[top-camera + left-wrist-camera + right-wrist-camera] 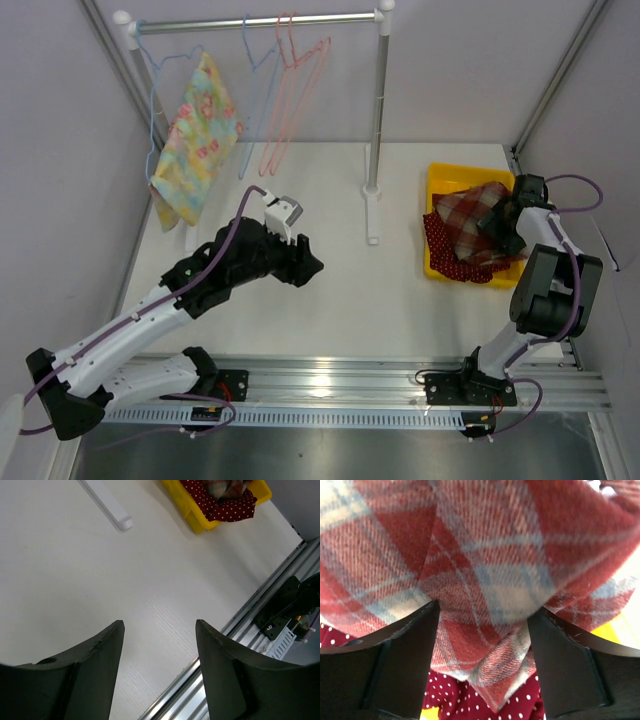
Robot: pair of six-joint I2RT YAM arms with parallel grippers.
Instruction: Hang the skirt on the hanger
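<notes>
A white bench is seen from above, with two robot arms bolted at its near edge. Near the right edge sits a yellow bin holding a red plaid skirt, which lies on top of a red polka-dot garment. The right gripper is down in the bin; its wrist camera shows the jaws spread apart with a fold of the plaid skirt bulging between them, not pinched. The left gripper hovers over the middle of the bench, jaws wide and empty. Along the far edge runs a rail carrying bare pink hangers, a bare blue hanger, and, toward the far left corner, a floral cloth.
</notes>
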